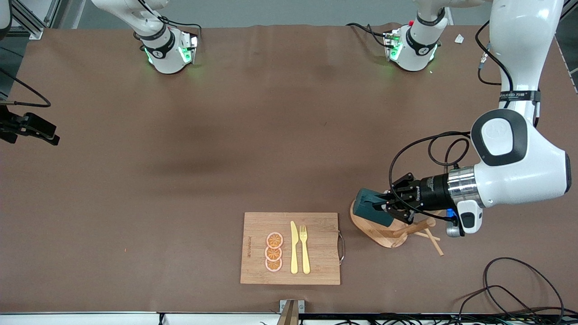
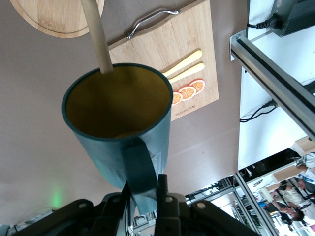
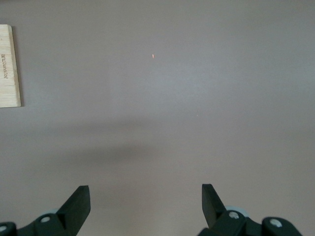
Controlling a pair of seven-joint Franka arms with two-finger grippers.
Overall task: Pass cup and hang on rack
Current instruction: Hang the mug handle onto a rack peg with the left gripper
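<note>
My left gripper [image 1: 383, 208] is shut on the handle of the teal cup [image 1: 368, 206] and holds it on its side over the rack [image 1: 384, 234]. In the left wrist view the fingers [image 2: 162, 189] pinch the handle of the cup [image 2: 118, 113], whose yellow inside faces the camera. A wooden rod of the rack [image 2: 96, 39] meets the cup's rim, and the rack's oval base [image 2: 54, 19] lies past it. My right gripper [image 1: 50, 135] waits at the right arm's end of the table. It is open and empty over bare table in its own view [image 3: 145, 196].
A bamboo cutting board [image 1: 320, 271] with a yellow knife [image 1: 294, 248], a fork [image 1: 305, 248] and orange slices [image 1: 273, 252] lies near the front edge, beside the rack. Black cables [image 1: 510, 289] lie at the left arm's front corner.
</note>
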